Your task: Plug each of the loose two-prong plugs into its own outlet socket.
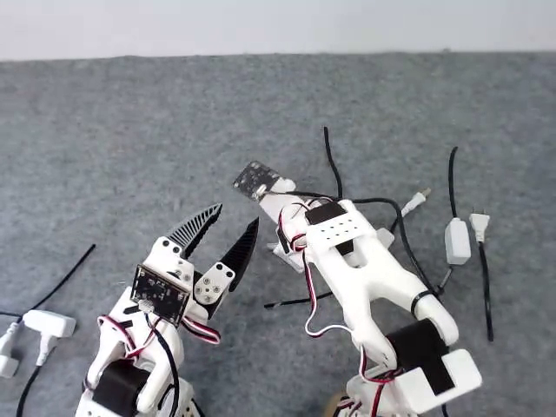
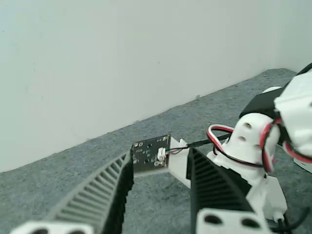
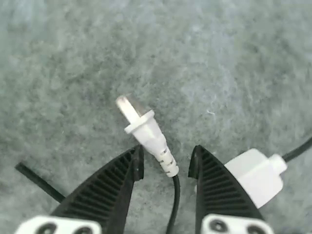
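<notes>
— Checking the right claw: gaping, gripping nothing, straddling a white two-prong plug lying on the grey surface.
— Noting a white socket block just beside one finger. Seeing the left claw?
— Hanging spread too, holding nothing, above the surface, left of the right arm.

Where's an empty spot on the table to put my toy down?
The biggest bare patch of grey carpeted table lies between the pale back wall and the left arm's black ridged claw. It is crowded beside the right arm, where white two-prong plugs, a white socket block and black cables lie.
</notes>
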Controlling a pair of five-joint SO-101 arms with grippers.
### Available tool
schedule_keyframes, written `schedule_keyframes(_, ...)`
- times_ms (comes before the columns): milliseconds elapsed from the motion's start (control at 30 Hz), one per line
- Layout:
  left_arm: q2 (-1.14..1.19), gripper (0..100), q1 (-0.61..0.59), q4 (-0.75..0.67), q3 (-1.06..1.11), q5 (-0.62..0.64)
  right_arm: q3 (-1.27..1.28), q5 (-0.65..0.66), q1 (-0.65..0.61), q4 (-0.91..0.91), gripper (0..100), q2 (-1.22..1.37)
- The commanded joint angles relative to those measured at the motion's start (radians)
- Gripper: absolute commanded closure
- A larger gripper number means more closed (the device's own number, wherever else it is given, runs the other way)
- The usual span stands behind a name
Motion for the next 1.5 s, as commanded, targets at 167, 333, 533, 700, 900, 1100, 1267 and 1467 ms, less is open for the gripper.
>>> schedule_keyframes(167,0.002,81,0.006,-0.032,-0.007,0.006,-0.057,0.290,-0.016,0.013,83.3,-0.007)
schedule_keyframes(333,0.002,81,0.006,-0.032,-0.007,0.006,-0.058,0.322,-0.025,0.035,83.3,-0.007)
schedule_keyframes(533,0.002,81,0.006,-0.032,-0.007,0.006,-0.052,0.316,-0.041,0.041,83.3,-0.005)
schedule_keyframes(700,0.002,81,0.000,-0.029,-0.008,0.006,-0.057,0.321,-0.047,0.035,83.3,0.035)
schedule_keyframes(900,0.002,81,0.005,-0.028,-0.008,-0.015,-0.123,0.322,-0.042,0.027,83.3,0.153)
schedule_keyframes(1100,0.002,81,0.005,-0.029,-0.007,-0.014,-0.163,0.322,-0.044,0.027,88.5,0.205)
schedule_keyframes(1267,0.002,81,0.005,-0.029,-0.007,-0.014,-0.163,0.316,-0.044,0.018,96.2,0.205)
schedule_keyframes(1467,0.002,81,0.003,-0.031,-0.007,-0.014,-0.160,0.315,-0.044,-0.010,99.0,0.205)
